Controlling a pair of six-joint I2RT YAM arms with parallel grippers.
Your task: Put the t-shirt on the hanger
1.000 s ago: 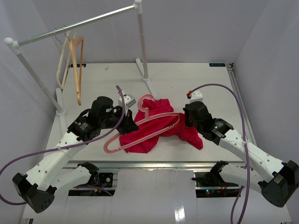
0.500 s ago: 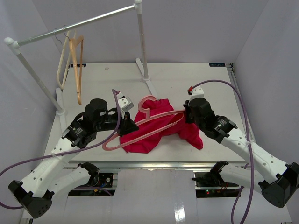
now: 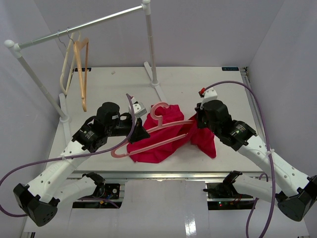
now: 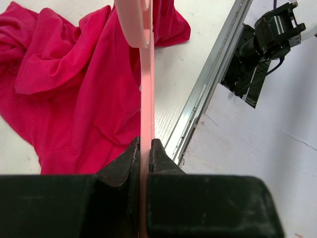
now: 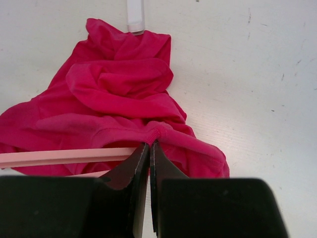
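White arms (image 3: 54,168), black fingers (image 4: 119,168), purple cables (image 3: 230,83)

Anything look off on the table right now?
The crimson-red fabric t-shirt is a crumpled heap, not spread flat, and the thin pink plastic hanger slants across it. Left gripper is shut on the hanger's bar; right gripper pinches a shirt fold.

You've got open surface (image 3: 198,82) behind the t-shirt (image 3: 159,148), but the rack post (image 3: 150,49) and spare hangers (image 3: 81,74) crowd the back-left.
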